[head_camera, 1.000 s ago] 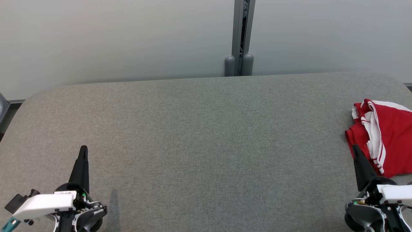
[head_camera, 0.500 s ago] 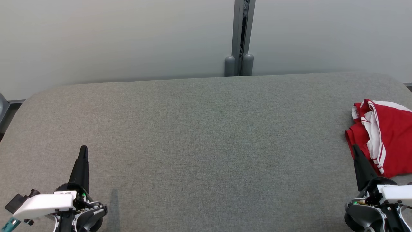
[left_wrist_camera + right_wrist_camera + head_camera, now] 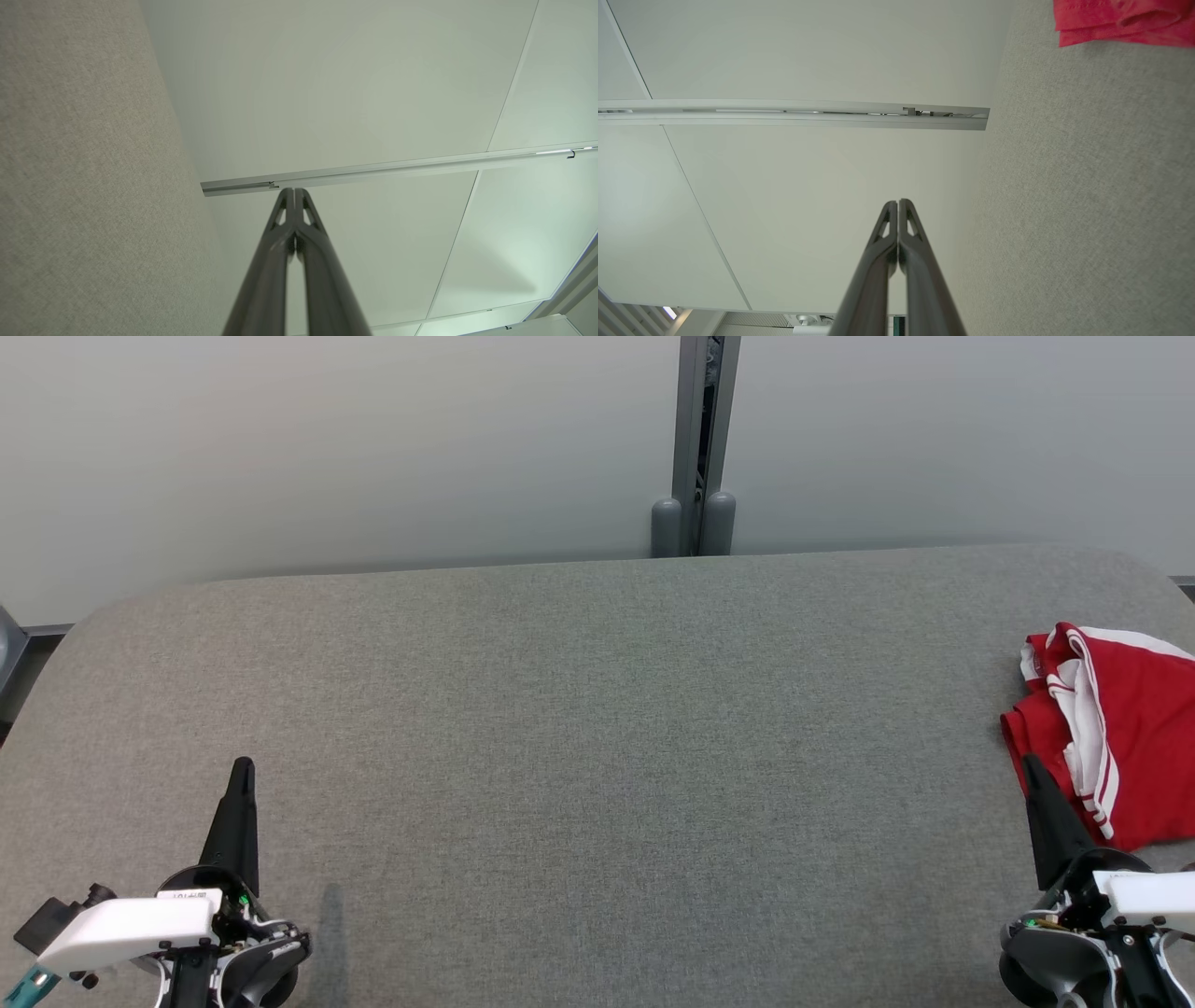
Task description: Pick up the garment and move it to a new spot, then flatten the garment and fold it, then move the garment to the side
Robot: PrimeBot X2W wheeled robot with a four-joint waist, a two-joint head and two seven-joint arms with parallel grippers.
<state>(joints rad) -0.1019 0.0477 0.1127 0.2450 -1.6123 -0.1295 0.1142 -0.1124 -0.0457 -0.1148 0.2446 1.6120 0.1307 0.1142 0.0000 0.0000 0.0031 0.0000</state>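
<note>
A red garment (image 3: pixel 1134 728) with white stripes lies crumpled at the far right edge of the grey table (image 3: pixel 597 737); a red corner of the garment (image 3: pixel 1125 21) also shows at the top right of the right wrist view. My right gripper (image 3: pixel 1030 763) rests at the lower right, shut and empty, its tip just in front of the garment's near left edge. My left gripper (image 3: pixel 243 765) sits at the lower left, shut and empty, far from the garment. Both wrist views show their own fingers pressed together: left gripper (image 3: pixel 294 190), right gripper (image 3: pixel 898 201).
The table's rounded corners and back edge meet a pale wall panel (image 3: pixel 327 448). A grey vertical post (image 3: pixel 695 448) stands behind the table's middle. The wide stretch of felt between my two grippers is bare.
</note>
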